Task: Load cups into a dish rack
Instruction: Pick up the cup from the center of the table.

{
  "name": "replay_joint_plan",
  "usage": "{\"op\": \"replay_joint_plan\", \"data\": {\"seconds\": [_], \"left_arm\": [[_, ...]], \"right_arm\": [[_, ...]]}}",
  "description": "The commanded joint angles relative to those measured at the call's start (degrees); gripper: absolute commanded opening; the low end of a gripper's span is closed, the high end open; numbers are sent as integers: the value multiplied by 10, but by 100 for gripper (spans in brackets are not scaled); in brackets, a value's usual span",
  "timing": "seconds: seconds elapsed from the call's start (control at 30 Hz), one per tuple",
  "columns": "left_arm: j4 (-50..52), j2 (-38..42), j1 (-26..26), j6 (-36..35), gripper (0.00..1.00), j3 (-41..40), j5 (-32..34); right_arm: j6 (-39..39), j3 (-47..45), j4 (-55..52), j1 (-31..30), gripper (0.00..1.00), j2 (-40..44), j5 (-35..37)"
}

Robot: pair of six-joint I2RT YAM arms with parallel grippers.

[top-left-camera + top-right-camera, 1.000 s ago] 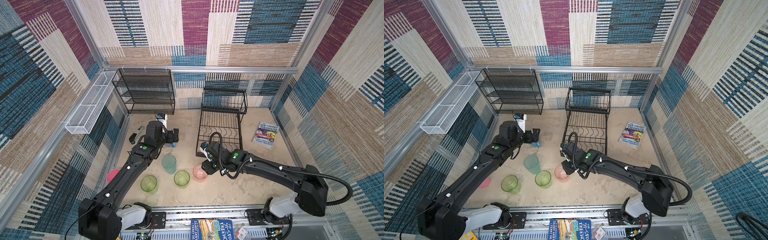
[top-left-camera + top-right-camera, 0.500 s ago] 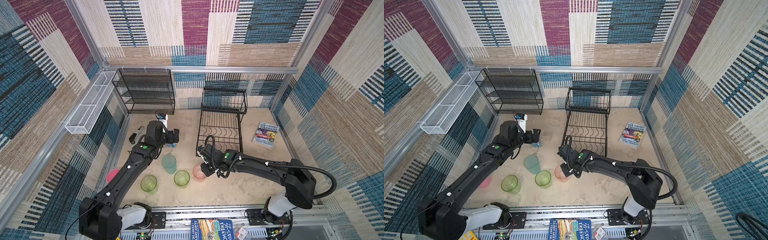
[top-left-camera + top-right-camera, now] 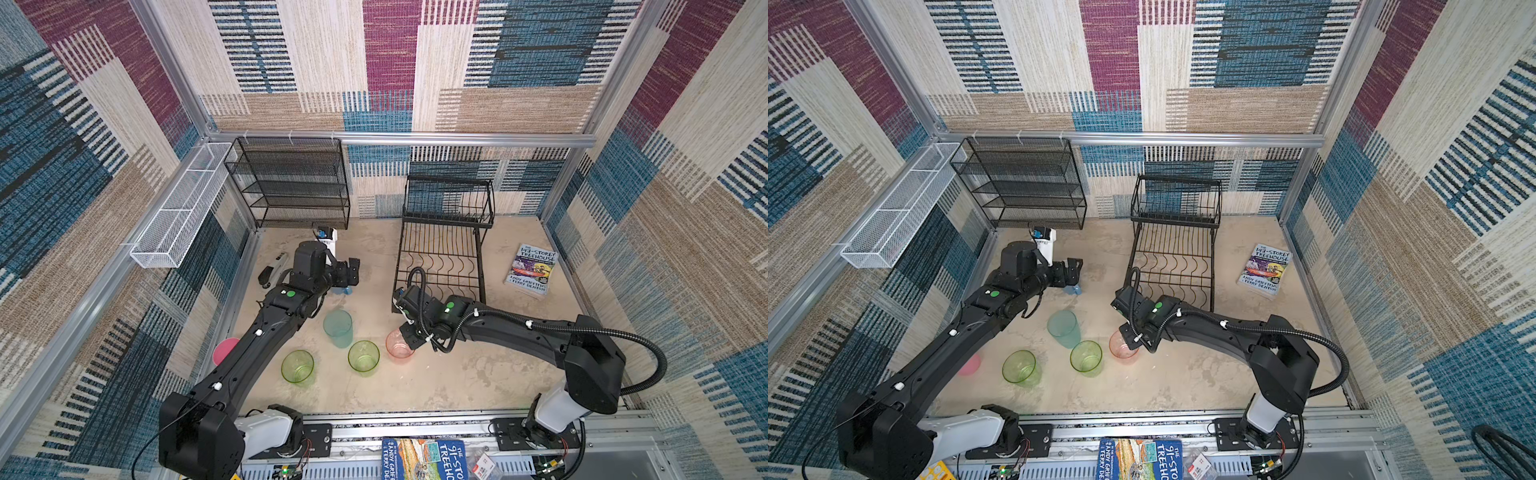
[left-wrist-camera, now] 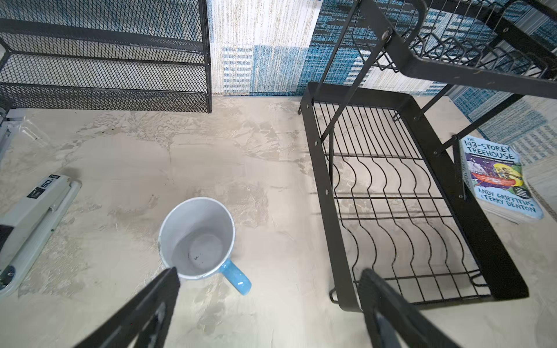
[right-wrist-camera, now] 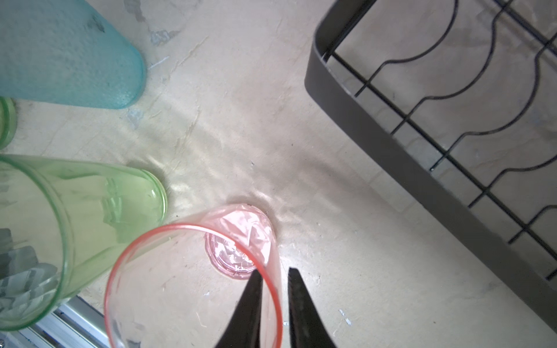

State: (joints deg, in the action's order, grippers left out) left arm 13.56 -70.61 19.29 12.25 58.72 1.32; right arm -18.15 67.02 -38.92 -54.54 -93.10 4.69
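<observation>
Light falls bright and even from above; shadows lie soft on the tabletop [image 3: 457, 386]. The walls [image 3: 706, 208] bow toward the edges in both top views. By my right wrist, glints ripple around the peach-pink cup [image 5: 241, 229], its near rim blurred

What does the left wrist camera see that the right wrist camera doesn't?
Only the left wrist view shows the light-blue mug, a grey stapler, the black mesh shelf, a book and the left gripper, wide open.

Only the right wrist view shows the peach-pink cup, with the right gripper straddling its wall, one finger inside and one outside. It also shows a green tumbler and the teal cup.

Both show the lower tray of the dish rack and the beige table.
</observation>
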Motion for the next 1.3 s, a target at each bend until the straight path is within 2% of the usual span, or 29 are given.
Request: {"op": "replay_joint_plan", "data": {"seconds": [0.0,0.1,0.3,0.67,0.93,1.07,1.27], "left_arm": [[0,-1,-1,16,96,7,-5],[0,1,-1,16,96,5,-4],[-1,1,-1,16,96,4,-3],[0,3,-1,17,96,4,-3],[7,4,0,24,96,9,-5],[24,6,0,54,95,17,-11],[59,5,7,139,90,46,-37]], "right_arm": [[7,5,-4,0,14,2,15],[13,5,-4,-1,7,1,14],[18,8,-1,-1,0,7,10],[33,25,-33,0,0,60,14],[27,47,-58,0,0,116,67],[36,33,-19,3,0,154,109],[66,-44,158,21,0,239,129]]}}
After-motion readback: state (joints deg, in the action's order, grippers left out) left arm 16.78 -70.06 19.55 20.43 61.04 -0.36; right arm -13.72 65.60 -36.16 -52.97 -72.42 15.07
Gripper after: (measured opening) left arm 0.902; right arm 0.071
